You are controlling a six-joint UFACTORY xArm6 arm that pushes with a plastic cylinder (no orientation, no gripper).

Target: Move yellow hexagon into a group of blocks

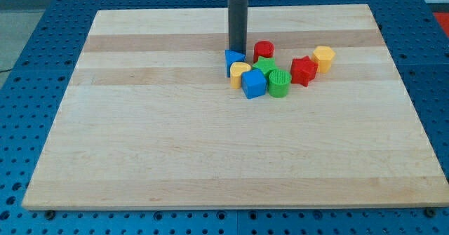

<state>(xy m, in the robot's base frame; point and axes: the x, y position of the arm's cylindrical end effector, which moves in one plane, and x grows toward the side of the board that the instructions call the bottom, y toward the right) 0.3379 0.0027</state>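
Note:
The yellow hexagon [324, 57] sits at the right end of the cluster, touching a red star-like block [303, 71] on its left. Further left is a tight group: a red cylinder [264, 50], a green star-like block [265, 66], a green cylinder [279, 83], a blue cube [254, 84], a yellow rounded block [240, 71] and a blue block [233, 58]. My tip [237, 50] is at the group's upper left, right behind the blue block, well to the left of the yellow hexagon.
The wooden board [210, 144] lies on a blue perforated table [28, 24]. The board's edges run close to the view's borders on all sides.

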